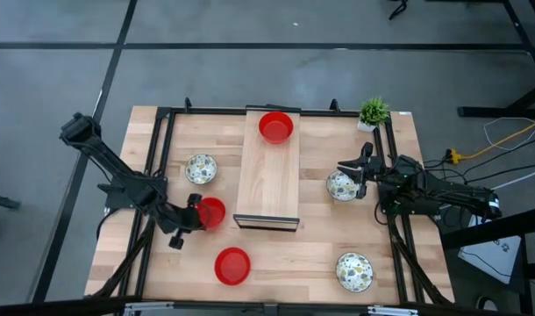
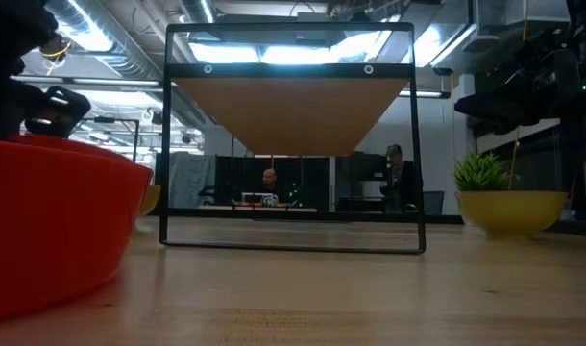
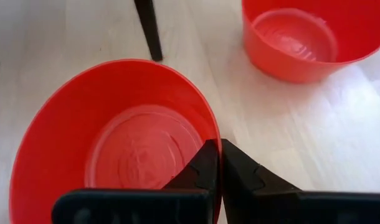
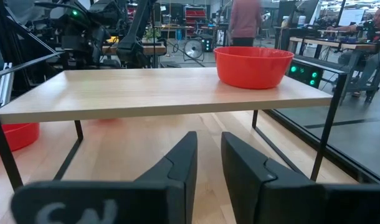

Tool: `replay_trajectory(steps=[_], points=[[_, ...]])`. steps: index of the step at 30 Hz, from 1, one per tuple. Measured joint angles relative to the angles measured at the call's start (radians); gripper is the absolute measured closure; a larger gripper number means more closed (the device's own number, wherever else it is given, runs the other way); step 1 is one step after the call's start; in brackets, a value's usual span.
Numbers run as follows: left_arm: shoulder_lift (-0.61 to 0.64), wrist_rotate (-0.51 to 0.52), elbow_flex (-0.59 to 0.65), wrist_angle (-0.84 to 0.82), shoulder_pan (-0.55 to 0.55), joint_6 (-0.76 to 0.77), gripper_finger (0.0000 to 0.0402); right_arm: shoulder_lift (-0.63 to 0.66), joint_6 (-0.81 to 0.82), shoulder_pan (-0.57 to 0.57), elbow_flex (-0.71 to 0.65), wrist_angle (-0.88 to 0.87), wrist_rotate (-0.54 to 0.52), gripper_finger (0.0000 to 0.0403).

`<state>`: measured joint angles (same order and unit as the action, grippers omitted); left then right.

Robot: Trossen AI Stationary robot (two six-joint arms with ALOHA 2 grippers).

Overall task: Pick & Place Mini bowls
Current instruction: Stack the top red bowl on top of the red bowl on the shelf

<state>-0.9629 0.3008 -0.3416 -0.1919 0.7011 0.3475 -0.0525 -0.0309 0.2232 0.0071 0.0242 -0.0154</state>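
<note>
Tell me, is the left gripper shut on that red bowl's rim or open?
Shut on it. In the left wrist view the left gripper pinches the red bowl rim between its fingers.

Six mini bowls are in view, three of each kind. The three red ones: a red bowl point(image 1: 275, 126) at the far end of the single raised wooden shelf point(image 1: 269, 180), a second red bowl point(image 1: 210, 212) toward the tabletop's left edge, and a third red bowl point(image 1: 232, 265) by the near edge. The three patterned ones: a white bowl point(image 1: 201, 168) left of the shelf, a second white bowl point(image 1: 341, 185) to its right, and a third white bowl point(image 1: 354, 270) at the near right corner. One potted plant point(image 1: 373, 112) stands at the far right corner.
</note>
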Motion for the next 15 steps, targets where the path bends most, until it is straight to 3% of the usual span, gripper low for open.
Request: replay_trajectory(steps=[4, 15], points=[[0.031, 0.005, 0.000, 0.000, 0.015, -0.018, 0.0398, 0.000, 0.000, 0.000, 0.000, 0.000, 0.000, 0.0328], [0.124, 0.137, 0.000, 0.040, 0.068, -0.097, 0.0398, 0.000, 0.000, 0.000, 0.000, 0.000, 0.000, 0.0328]])
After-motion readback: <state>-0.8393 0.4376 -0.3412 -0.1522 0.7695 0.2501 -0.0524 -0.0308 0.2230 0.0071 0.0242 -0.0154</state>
